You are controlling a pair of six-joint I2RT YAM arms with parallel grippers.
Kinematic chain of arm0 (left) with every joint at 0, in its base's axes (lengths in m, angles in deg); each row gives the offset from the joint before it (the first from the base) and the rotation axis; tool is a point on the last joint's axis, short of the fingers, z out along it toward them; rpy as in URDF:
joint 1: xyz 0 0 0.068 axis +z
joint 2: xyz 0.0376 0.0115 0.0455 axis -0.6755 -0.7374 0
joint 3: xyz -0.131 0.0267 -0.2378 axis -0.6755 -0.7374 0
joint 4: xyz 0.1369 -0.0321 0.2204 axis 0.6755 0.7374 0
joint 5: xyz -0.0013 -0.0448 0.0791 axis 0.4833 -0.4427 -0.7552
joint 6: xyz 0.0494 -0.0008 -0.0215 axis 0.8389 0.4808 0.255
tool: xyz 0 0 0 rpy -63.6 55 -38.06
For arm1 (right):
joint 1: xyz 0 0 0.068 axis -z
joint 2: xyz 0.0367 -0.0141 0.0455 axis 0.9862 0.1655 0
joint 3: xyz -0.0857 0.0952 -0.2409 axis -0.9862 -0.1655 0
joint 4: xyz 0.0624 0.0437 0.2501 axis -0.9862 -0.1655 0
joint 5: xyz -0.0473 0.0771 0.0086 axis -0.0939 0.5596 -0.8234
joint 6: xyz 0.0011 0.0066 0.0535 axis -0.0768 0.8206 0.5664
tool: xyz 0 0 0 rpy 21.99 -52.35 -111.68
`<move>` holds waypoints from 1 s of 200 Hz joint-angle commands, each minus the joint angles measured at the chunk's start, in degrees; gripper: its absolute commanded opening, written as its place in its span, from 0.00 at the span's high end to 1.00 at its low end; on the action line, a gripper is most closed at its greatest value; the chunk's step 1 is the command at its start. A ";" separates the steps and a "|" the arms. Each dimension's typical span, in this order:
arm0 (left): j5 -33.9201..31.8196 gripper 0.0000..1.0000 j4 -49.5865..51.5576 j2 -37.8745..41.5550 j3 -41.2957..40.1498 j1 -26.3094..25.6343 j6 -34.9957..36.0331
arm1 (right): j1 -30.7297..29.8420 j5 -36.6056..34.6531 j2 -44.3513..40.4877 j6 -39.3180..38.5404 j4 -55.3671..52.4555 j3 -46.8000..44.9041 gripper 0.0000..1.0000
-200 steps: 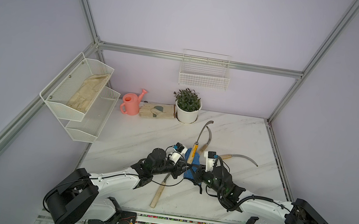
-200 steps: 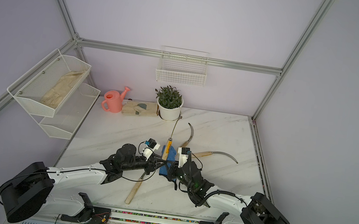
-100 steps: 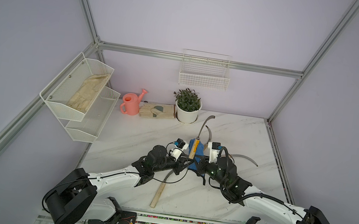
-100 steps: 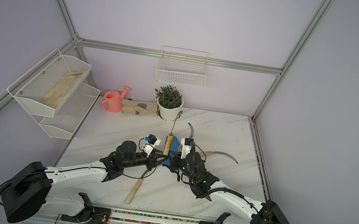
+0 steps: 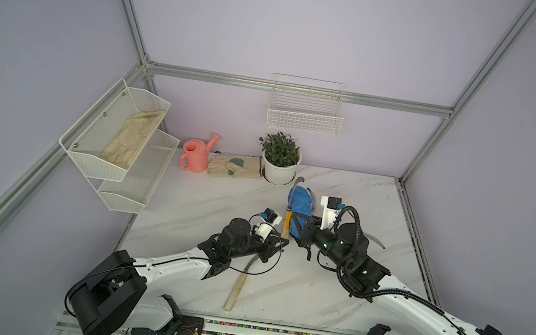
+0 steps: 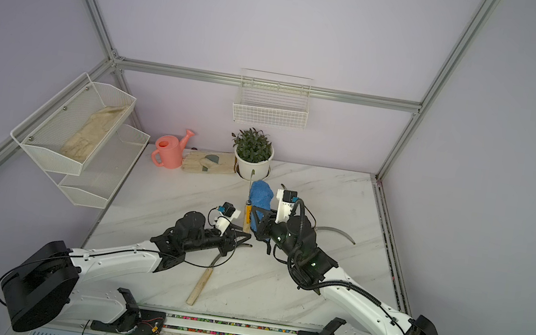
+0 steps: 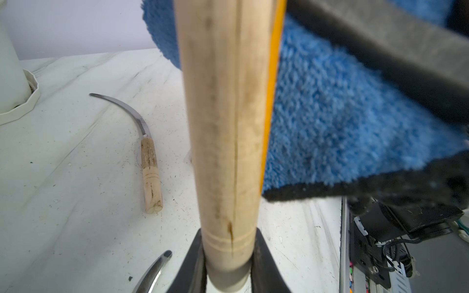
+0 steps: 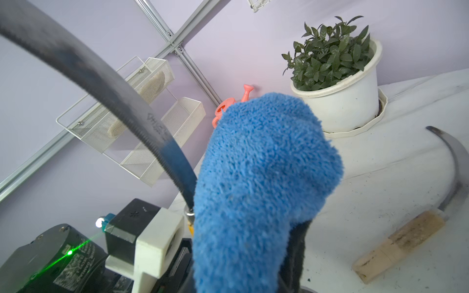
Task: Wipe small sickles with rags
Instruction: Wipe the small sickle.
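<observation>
Top views: left jaws pinch the butt of the held sickle (image 5: 286, 222), which is clear of the surface (image 5: 294, 295). Its long axis runs from the jaws toward the back wall. Right jaws are clamped on the blue rag (image 5: 300, 204), which sits against the blade on the right-arm side, just past the handle's top. My read: the stroke runs along the blade, away from the left jaws, and the right arm makes it. The rag leaves most of the blade in view, right up to the tip. Left wrist: jaws tight on both sides of the handle, rag just beside it, blade out of frame. A spare sickle (image 7: 150, 165) lies flat beyond. Right wrist: the toothed blade arcs out from under the rag. The contact patch is hidden, the right jaws are buried in the rag, and the blade tip is cut off.
</observation>
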State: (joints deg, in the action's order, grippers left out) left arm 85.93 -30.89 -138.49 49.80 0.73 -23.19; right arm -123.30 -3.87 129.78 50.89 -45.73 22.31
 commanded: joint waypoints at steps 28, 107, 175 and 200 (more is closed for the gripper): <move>-0.89 1.00 -0.28 0.46 1.34 -0.45 1.31 | -0.50 1.62 1.52 2.35 4.82 -7.49 1.00; -2.25 1.00 -0.10 0.26 1.40 -0.51 1.59 | -0.93 6.51 0.80 6.01 9.57 -12.04 1.00; -6.74 1.00 2.09 0.25 2.15 -2.34 3.59 | -0.83 2.85 -4.94 2.98 -0.32 -1.90 1.00; -7.22 1.00 2.10 0.44 2.12 -2.63 3.72 | -0.85 0.62 -4.55 2.24 -2.20 -0.41 1.00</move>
State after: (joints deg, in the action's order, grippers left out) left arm 79.18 -28.02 -138.49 49.80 -1.06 -21.64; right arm -123.72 -1.34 125.67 54.91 -46.26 19.84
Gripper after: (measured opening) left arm 0.228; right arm 0.198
